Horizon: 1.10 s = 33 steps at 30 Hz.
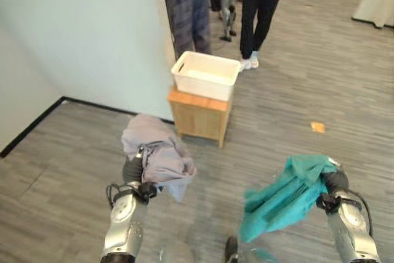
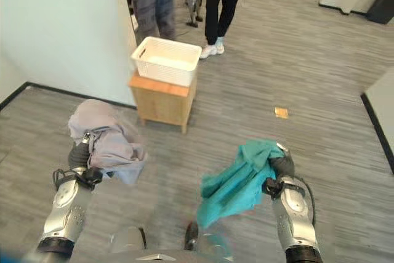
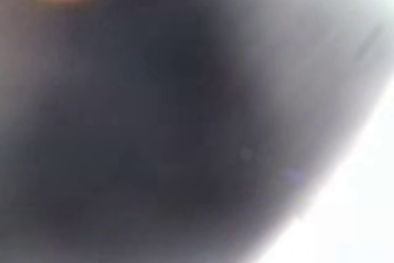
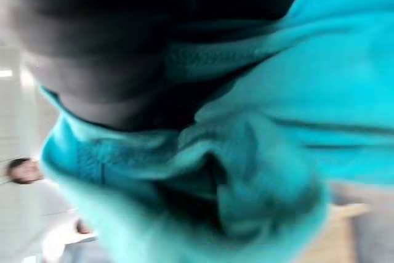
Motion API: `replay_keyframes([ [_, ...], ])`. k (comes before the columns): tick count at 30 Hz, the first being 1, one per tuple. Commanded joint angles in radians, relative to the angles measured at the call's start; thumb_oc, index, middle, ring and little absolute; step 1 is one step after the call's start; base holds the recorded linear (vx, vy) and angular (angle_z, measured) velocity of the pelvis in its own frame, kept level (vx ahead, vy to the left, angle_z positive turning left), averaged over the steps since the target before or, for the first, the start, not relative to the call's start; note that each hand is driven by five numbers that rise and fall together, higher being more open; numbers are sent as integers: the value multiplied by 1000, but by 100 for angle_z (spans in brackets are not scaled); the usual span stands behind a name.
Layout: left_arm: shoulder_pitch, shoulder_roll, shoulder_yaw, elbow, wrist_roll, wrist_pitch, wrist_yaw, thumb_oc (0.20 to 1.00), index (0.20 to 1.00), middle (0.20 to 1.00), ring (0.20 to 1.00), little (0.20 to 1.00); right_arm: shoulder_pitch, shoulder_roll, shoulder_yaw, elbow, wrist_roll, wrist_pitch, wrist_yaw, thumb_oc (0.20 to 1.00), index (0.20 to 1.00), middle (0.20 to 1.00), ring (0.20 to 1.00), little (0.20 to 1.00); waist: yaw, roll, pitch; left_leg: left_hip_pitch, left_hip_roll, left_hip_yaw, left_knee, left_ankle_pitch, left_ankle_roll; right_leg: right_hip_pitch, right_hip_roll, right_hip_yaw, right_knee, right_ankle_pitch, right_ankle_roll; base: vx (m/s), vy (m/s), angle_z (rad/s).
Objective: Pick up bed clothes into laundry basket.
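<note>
A crumpled grey cloth [image 1: 154, 146] hangs bunched over my left hand [image 1: 132, 169], which is raised above the floor and curled into it. A teal cloth [image 1: 283, 195] dangles down and to the left from my right hand [image 1: 334, 181], which grips its upper end; the right wrist view shows the teal cloth [image 4: 295, 121] pressed close against the hand. A white plastic laundry basket [image 1: 203, 85] stands ahead on a small wooden stand [image 1: 197, 115], beside the wall's corner. The basket looks empty from here.
Two people stand just behind the basket, one in grey checked trousers [image 1: 189, 10], one in black trousers and a red top [image 1: 258, 10]. A pale wall [image 1: 80, 29] runs along the left. A small orange scrap [image 1: 317, 127] lies on the grey plank floor.
</note>
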State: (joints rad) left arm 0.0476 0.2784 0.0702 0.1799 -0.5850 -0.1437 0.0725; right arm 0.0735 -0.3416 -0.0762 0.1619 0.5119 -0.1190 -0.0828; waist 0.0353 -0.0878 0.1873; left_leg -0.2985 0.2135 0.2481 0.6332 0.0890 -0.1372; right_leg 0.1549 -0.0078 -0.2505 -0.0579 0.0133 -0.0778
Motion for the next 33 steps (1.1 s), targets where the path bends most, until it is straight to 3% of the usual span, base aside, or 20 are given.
replay_keyframes([
  [1,-43,27,-21,-41,-35,-73,-18,200,200,200,200,200,4,-59,-38,-65,12,-68,-4,200,200,200,200,200,47,34,-26,55,-102,-27,-465,107,40,49,-37,31,-28,-29,163,544,108,-13],
  [2,-43,27,-21,-41,-35,-73,-18,200,200,200,200,200,4,-59,-38,-65,12,-68,-4,200,200,200,200,200,47,33,-26,58,-103,-26,-470,110,41,50,-38,31,-28,-29,163,591,71,0],
  [3,-31,22,-16,-39,-31,-77,-17,200,200,200,200,200,1,-61,-45,-65,2,-67,0,200,200,200,200,200,54,52,-47,50,-132,-9,-622,153,37,106,-14,54,-28,-62,164,570,46,-3],
  [4,-25,22,-13,-44,-23,-76,-14,200,200,200,200,200,3,-63,-45,-65,-5,-66,1,200,200,200,200,200,52,55,-53,49,-139,39,-661,168,37,122,-6,60,-26,-73,162,743,45,5],
  [6,-23,25,-6,-49,-16,-74,-12,200,200,200,200,200,-2,-68,-46,-62,-13,-60,2,200,200,200,200,200,53,57,-62,52,-136,83,-662,178,42,138,0,72,-21,-85,161,419,14,1],
  [7,-16,29,5,-60,-6,-72,-18,200,200,200,200,200,1,-63,-40,-75,-35,-45,14,200,200,200,200,200,50,58,-90,85,-130,137,-636,145,77,157,6,86,-6,-120,162,319,28,-16],
  [8,-14,29,5,-61,-5,-72,-18,200,200,200,200,200,3,-62,-40,-77,-36,-44,14,200,200,200,200,200,52,57,-91,87,-131,141,-637,142,79,156,2,88,-4,-122,163,671,74,-18],
  [9,-12,30,9,-58,-1,-70,-3,200,200,200,200,200,-7,-49,-35,-70,-59,-55,-1,200,200,200,200,200,67,23,-107,94,-158,121,-585,101,106,161,-49,78,107,-89,190,440,75,-16],
  [11,-12,31,12,-62,-5,-69,-1,200,200,200,200,200,-16,-42,-29,-67,-59,-53,-5,200,200,200,200,200,75,17,-108,107,-156,131,-579,80,121,137,-63,88,162,-68,204,376,92,-13],
  [12,-1,36,22,-82,-7,-64,9,200,200,200,200,200,-34,-16,-27,-63,-50,-59,-10,200,200,200,200,200,80,8,-101,183,-183,157,-612,40,159,52,-109,79,406,71,281,356,157,-11],
  [13,7,40,20,-88,-5,-61,8,200,200,200,200,200,-31,-10,-34,-63,-58,-59,-16,200,200,200,200,200,69,22,-91,222,-189,151,-632,31,174,1,-102,87,531,146,305,480,217,-35],
  [15,12,46,14,-90,-1,-59,5,200,200,200,200,200,-27,-7,-44,-65,-75,-58,-24,200,200,200,200,200,55,45,-87,254,-183,135,-652,26,183,-63,-91,95,615,173,305,316,120,2],
  [16,10,65,1,-94,24,-58,-1,200,200,200,200,200,-23,-9,-59,-68,-101,-57,-44,200,200,200,200,200,20,73,-66,320,-189,89,-685,6,192,-163,-86,103,674,113,284,398,59,57],
  [17,5,74,-2,-93,30,-58,1,200,200,200,200,200,-22,-12,-66,-69,-99,-57,-51,200,200,200,200,200,6,80,-57,349,-192,72,-700,2,189,-205,-97,96,657,87,267,518,17,66],
  [20,-22,82,-16,-95,9,-54,-19,200,200,200,200,200,-8,-32,-127,-73,-100,-66,-79,200,200,200,200,200,-30,83,-56,388,-189,-5,-701,-25,155,-256,-146,113,396,53,227,305,-131,89],
  [21,-22,82,-16,-95,9,-54,-19,200,200,200,200,200,-8,-32,-127,-73,-100,-65,-79,200,200,200,200,200,-33,84,-55,388,-188,-7,-701,-26,154,-252,-146,109,392,54,227,250,-151,123],
  [22,-33,84,-24,-89,10,-54,-22,200,200,200,200,200,-3,-41,-159,-80,-109,-73,-100,200,200,200,200,200,-48,74,-56,399,-194,-43,-695,-45,144,-249,-148,166,240,59,228,250,-212,91],
  [23,-37,104,-1,-102,42,-61,-3,200,200,200,200,200,-4,-77,-236,-114,-155,-76,-143,200,200,200,200,200,-55,49,-45,393,-204,-75,-670,-76,141,-191,-153,222,163,85,263,323,-235,96],
  [27,-3,60,15,-80,12,-60,-15,200,200,200,200,200,-20,-88,-289,-188,-159,-101,-144,200,200,200,200,200,-29,35,-82,400,-197,-66,-702,-63,132,-150,-151,200,107,82,260,157,-107,68],
  [33,56,56,-12,-74,-29,-39,-47,200,200,200,200,200,-160,-343,-313,-108,-104,-123,-120,200,200,200,200,200,3,14,-116,386,-182,-116,-711,-54,114,-85,-129,132,28,64,237,110,-76,15],
])
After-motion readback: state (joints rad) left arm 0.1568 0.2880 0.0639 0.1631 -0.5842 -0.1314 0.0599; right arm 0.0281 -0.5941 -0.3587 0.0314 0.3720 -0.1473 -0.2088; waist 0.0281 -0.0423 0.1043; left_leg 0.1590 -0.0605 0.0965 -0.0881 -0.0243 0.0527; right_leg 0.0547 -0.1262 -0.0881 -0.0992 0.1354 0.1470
